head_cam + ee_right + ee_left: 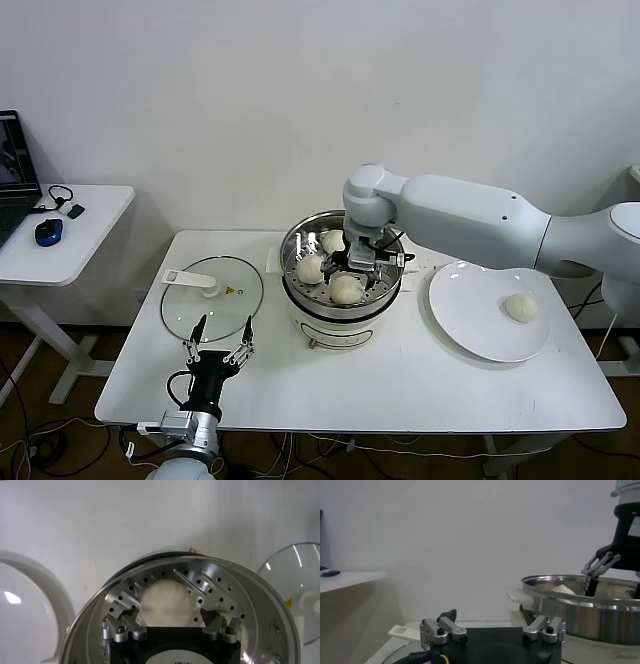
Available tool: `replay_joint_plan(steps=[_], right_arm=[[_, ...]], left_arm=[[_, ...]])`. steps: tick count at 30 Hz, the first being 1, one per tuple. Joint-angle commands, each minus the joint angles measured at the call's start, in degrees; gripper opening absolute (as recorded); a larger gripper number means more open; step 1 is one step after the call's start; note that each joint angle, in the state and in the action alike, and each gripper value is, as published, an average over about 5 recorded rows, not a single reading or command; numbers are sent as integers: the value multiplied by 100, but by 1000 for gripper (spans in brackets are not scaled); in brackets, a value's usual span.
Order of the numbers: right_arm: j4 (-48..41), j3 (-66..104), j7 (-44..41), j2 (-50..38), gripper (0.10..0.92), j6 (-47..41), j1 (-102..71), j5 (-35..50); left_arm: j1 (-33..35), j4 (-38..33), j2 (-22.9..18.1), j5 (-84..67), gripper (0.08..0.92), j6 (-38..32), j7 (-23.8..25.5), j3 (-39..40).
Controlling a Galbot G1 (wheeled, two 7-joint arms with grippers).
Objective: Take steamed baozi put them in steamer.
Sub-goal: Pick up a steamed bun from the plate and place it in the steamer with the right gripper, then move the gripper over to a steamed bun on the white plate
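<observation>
R gripper [360, 262] spread wide over steamer [300, 300], straddling a bun [166, 601] w/o pinching. Three buns inside; last bun [521, 308] on plate [470, 325], to robot's right, nearest R arm. L gripper [222, 338] parked, spread.

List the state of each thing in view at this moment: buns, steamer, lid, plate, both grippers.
Steamer: uncovered, three buns inside.
Buns in steamer: resting on the perforated bottom, none gripped.
Bun on plate: not yet moved, alone.
Plate: on the table beside the steamer.
Lid: off, lying flat on the table.
Right gripper: open, in the steamer over a bun.
Left gripper: open, idle near the lid.
</observation>
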Motion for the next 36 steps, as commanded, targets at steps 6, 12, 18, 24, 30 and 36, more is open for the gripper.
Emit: replay_joint_plan(steps=[6,12,18,24,30,36], right_arm=[[-209,67,-26,-259,823,278,438,346],[-363,95,1,-662,823,167,922,666],[-422,-482,12,-1404,823,-652,1562,1637],[-627,-979,-5,-2369,823,-1415,1845,2220],[-1127,-521,75,-3133,823,-1790,1229,2062],[-1519,483,275,-3640,823,-2069,75,1622]], left_arm=[[8,3,-11,-5,823,-3,-3,22],[3,-15,-12,-9,823,0,-13,63],[-7,-31,6,-61,823,-23,-56,115],[-9,-144,54,-213,823,-18,-43,115],[-7,-191,90,-215,823,9,-54,129],[28,-215,120,-221,823,14,-37,119]])
